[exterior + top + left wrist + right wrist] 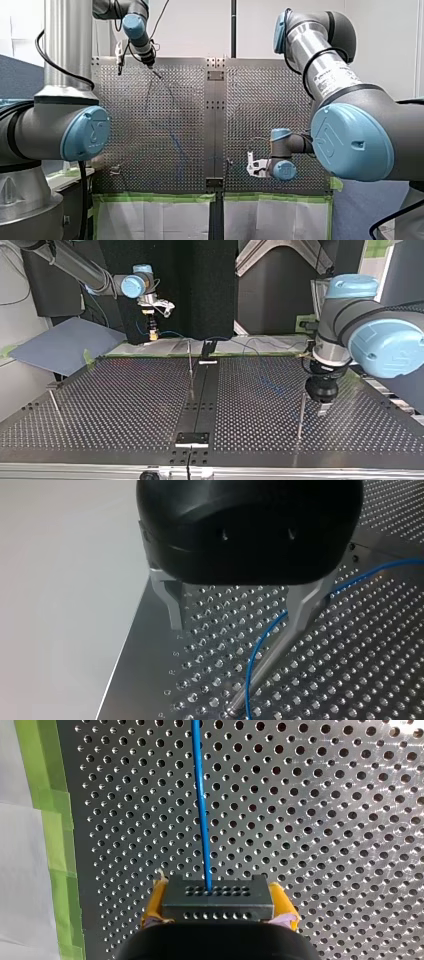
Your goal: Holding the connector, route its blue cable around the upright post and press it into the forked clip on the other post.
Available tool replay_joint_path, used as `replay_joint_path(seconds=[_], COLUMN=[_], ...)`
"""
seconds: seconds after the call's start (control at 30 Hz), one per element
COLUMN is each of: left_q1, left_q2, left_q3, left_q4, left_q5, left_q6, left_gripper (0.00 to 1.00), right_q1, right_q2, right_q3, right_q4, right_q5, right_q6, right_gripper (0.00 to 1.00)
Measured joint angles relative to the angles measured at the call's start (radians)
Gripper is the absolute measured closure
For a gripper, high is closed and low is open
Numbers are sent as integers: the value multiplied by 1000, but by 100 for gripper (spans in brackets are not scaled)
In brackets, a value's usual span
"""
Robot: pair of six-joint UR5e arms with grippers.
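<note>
Right wrist view, grip: my right gripper is clamped by its yellow pads on the connector.
Connector: dark grey rectangular block, matte, with 2 rows of small round holes in its face.
Blue cable: thin, round and smooth; it leaves the connector's face and runs straight out over the perforated table.
Left wrist view, grip: my left gripper stands wide apart and holds nothing; its 2 flat metal fingers hang above the table.
Upright post: slim, polished metal rod, its top just beside 1 finger; the cable curves close along it down to its foot. I cannot tell whether it wraps it.
Forked clip: too small to pick out in any view.
Table: shiny metal sheet with regular holes, edged with green tape.
Risk 1: slack would likely let the loop ride up and slip off the smooth post.
Risk 2: too much pull could kink the thin cable at the connector, or twist the block between the pads.
Risk 3: my open left fingers could snag the cable or knock the post.
</note>
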Motion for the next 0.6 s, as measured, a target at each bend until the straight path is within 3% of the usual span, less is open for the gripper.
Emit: replay_joint_path(seconds=[0.3, 0.6], left_q1=[0, -3], left_q2=[15, 18], left_q3=[8, 8], left_q4=[-70, -83], left_q5=[5, 11], left_q6=[-2, -7], left_gripper=[0, 0], right_q1=[0, 0], right_q2=[0, 0], right_q3=[0, 0], right_q4=[1, 1], right_q5=[0, 0], right_q6=[0, 0], right_gripper=[100, 100])
